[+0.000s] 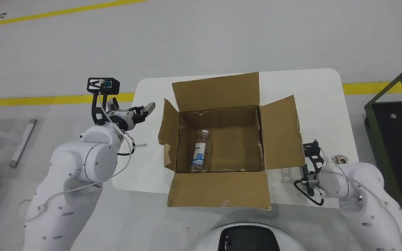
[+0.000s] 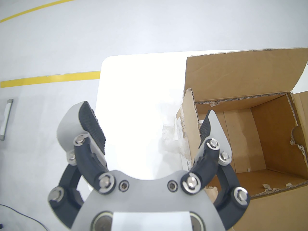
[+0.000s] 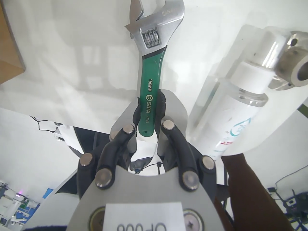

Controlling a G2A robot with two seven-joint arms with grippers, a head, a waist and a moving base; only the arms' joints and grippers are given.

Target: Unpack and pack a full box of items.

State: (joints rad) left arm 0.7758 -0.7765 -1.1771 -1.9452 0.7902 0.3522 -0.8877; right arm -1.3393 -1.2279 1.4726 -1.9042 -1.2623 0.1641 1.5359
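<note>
Right pincer [image 3: 149, 108] clamps wrench [image 3: 152, 73] at the handle's end, lower right of the top view, outside the box [image 1: 217, 189]. I judge the heavy head may pivot and slip. My left pincer [image 2: 146, 111] gapes wide, left of box.

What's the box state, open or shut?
Open. All four flaps of the box are folded outward, and the top view looks straight down to its floor, where one bottle lies on its side.
</note>
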